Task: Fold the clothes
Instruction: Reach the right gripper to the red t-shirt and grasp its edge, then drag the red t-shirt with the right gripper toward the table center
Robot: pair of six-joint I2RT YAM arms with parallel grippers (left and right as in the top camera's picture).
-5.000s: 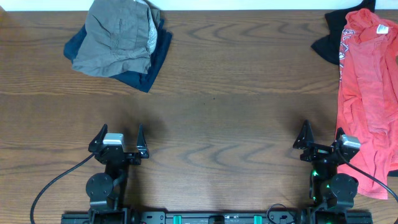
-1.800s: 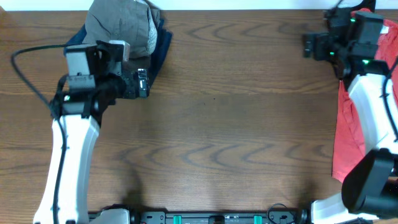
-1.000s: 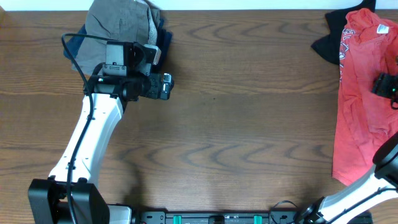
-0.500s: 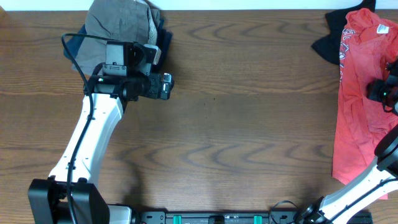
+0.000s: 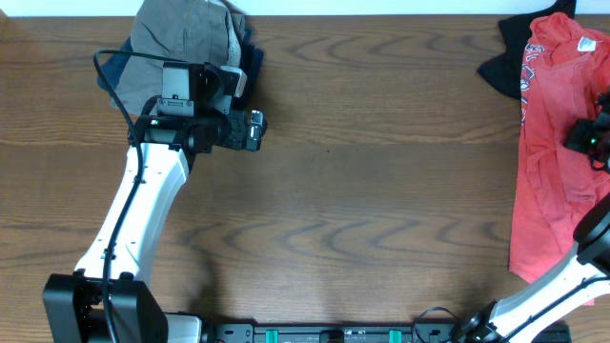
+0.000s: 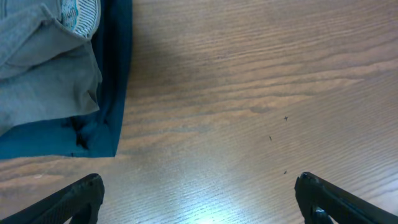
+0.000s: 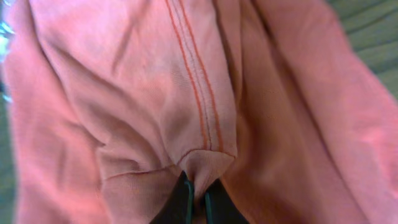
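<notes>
The coral-red T-shirt [image 5: 553, 143] lies rumpled along the table's right edge, its white print near the top. My right gripper [image 5: 589, 139] rests on it and is shut on a pinched fold of the red fabric [image 7: 202, 163] beside a stitched seam. A black garment [image 5: 500, 57] pokes out from under the shirt at the back right. At the back left sits a folded pile with a grey piece [image 5: 181, 52] over a navy piece [image 5: 233, 100]. My left gripper [image 5: 255, 131] hovers open over bare wood just right of that pile, nothing between its fingertips [image 6: 84, 193].
The brown wooden table [image 5: 381, 191] spans the view. The navy piece's corner [image 6: 93, 134] lies close to the left fingers. The arm bases stand at the front edge.
My right gripper has closed on a fold of the red T-shirt after settling onto it. The left arm has moved over beside the folded pile, jaws wide.
</notes>
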